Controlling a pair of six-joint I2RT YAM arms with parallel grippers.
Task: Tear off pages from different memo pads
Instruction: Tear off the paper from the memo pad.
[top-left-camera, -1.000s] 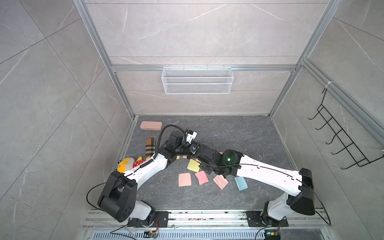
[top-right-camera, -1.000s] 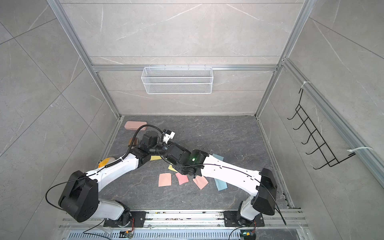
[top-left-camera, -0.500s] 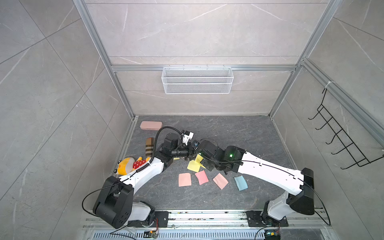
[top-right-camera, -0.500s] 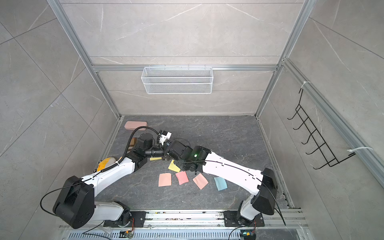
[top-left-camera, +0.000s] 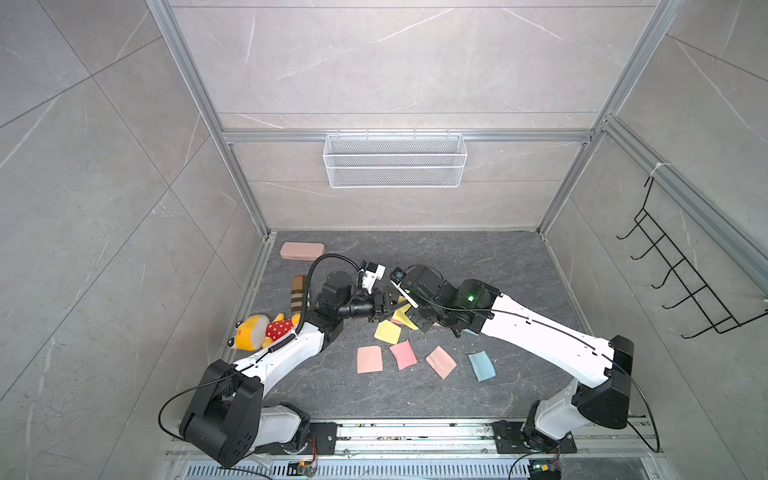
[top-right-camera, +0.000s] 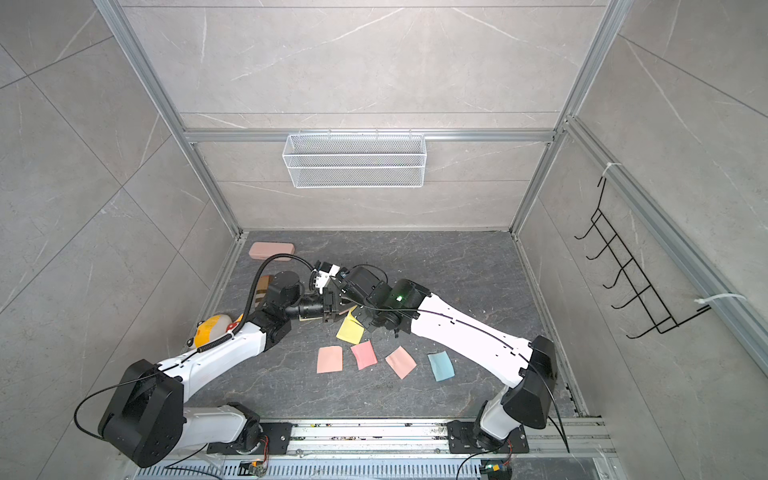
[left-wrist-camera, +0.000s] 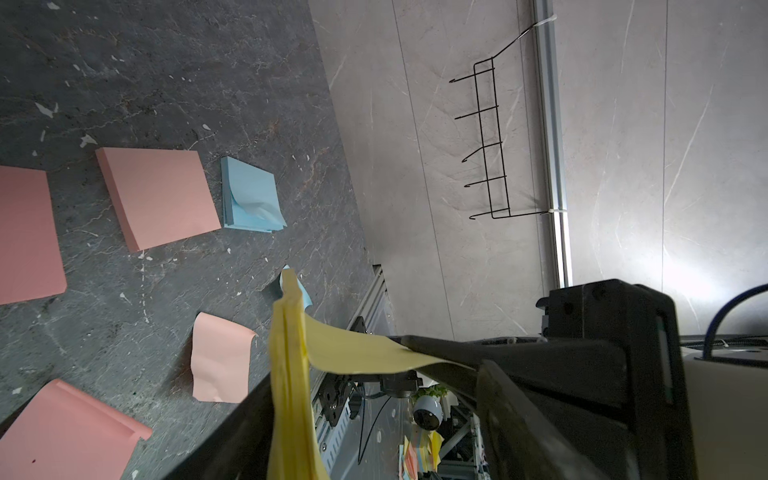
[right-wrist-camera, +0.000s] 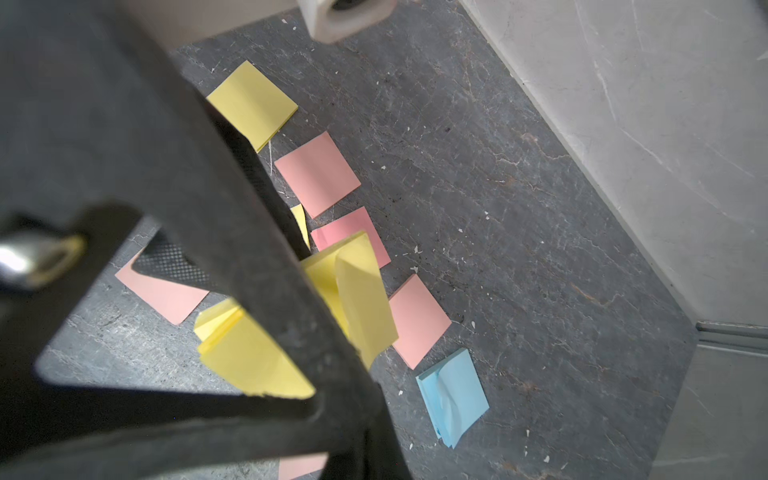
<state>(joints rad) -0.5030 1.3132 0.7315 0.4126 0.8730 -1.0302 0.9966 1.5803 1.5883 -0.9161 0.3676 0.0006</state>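
Above the middle of the floor my two grippers meet tip to tip. My right gripper is shut on a yellow page that bends away from a yellow memo pad. The pad hangs edge-on against one finger of my left gripper, whose jaws stand open. The right wrist view shows that pad with its sheets fanned. On the floor lie a yellow pad, pink pads, a blue pad with a curled top sheet, and a loose curled pink page.
A pink case lies at the back left. A plush toy and a striped roll sit by the left wall. A wire basket hangs on the back wall, and a black hook rack on the right wall.
My left gripper's jaws have opened off the yellow pad. The right gripper has stayed shut on the yellow page, and both arms have barely shifted.
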